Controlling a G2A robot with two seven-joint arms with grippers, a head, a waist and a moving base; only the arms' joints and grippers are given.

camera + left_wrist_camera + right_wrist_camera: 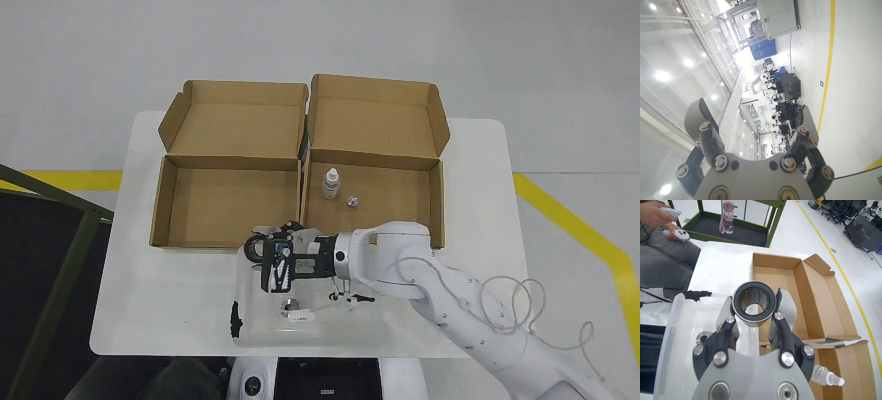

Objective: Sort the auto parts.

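Right wrist view: the right claw clamps the bearing between its fingers. The bearing's long axis runs roughly across the fingers, with one open end facing up.

Top view: the bearing hangs above the rim of the clear bin on the counter, just beside the empty left box. Carry it above the box wall. Lower it fully before release, because the cylinder is likely to roll.

Left wrist view: the left claw stands wide and empty.
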